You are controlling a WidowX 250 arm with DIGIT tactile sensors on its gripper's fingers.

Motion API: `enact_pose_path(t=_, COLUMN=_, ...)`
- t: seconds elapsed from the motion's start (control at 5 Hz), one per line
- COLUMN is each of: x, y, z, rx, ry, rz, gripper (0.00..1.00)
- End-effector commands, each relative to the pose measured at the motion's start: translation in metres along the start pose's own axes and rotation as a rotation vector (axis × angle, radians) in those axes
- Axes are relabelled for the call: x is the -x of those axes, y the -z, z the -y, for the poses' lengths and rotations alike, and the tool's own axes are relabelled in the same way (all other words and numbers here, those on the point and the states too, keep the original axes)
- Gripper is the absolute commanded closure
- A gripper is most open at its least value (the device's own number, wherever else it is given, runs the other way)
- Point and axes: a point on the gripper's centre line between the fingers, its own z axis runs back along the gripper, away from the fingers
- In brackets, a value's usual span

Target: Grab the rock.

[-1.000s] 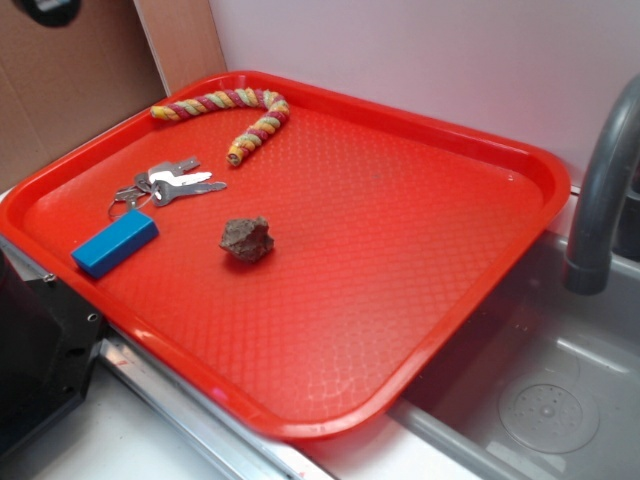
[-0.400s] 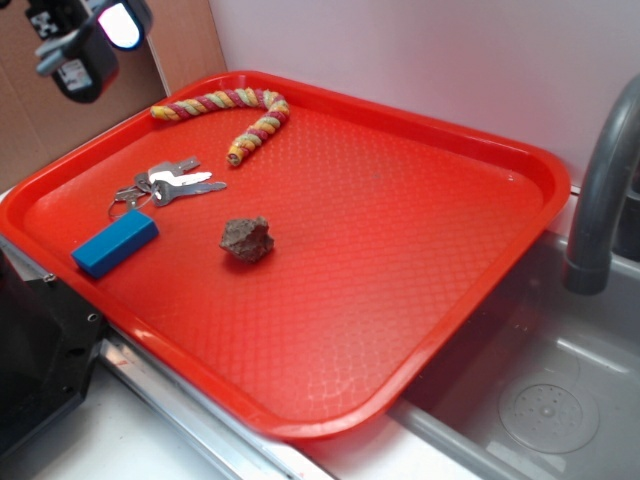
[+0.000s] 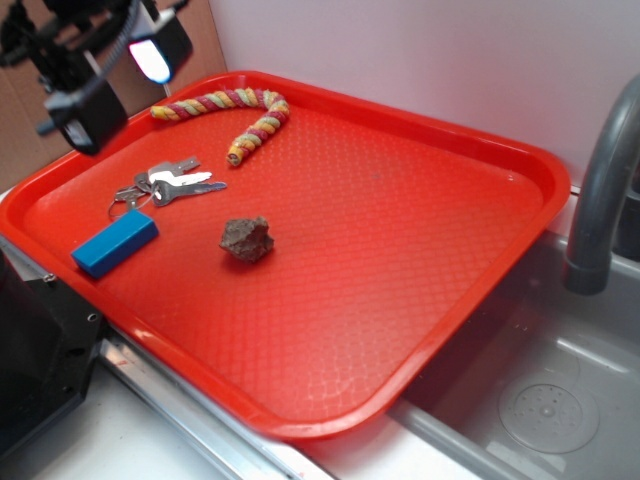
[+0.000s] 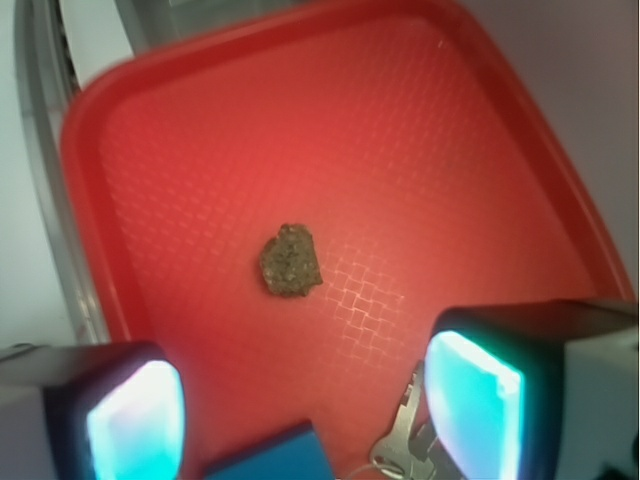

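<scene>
The rock lay on the red tray, a rough brownish-grey lump left of the tray's middle, with bare tray all round it; nothing touched it. To its left sat a blue block, near but apart; just behind the block was a bunch of silver keys; farther back, near the tray's far rim, curled a striped rope toy. The gripper hung high over the tray's far left corner, well apart from the rock; its two fingers stood spread with an empty gap between them, gripping nothing. From the wrist camera the rock showed ahead between the two pale fingertips, with the keys and the blue block at the bottom edge. To the right of the tray stood a grey faucet over a sink.
</scene>
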Motion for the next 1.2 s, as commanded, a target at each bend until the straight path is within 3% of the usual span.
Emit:
enact_pose_path(t=0.0, x=-0.008, y=0.036, z=-0.002, rx=-0.095, ry=-0.06, rz=-0.026, gripper=0.0)
enact_pose_path(t=0.2, x=-0.012, y=0.068, z=-0.003, rx=-0.099, ry=-0.016, rz=-0.071, gripper=0.0)
enact_pose_path(t=0.4, x=-0.016, y=0.096, z=0.0, rx=-0.05, ry=0.048, rz=-0.065, gripper=0.0)
enact_pose_path(t=0.6, x=-0.018, y=0.105, z=0.013, rx=-0.021, ry=0.151, rz=-0.049, gripper=0.0)
enact_pose_path(t=0.8, x=-0.018, y=0.116, z=0.01, rx=-0.016, ry=0.128, rz=-0.086, gripper=0.0)
enact_pose_path(t=1.0, x=-0.019, y=0.114, z=0.01, rx=-0.038, ry=0.126, rz=-0.081, gripper=1.0)
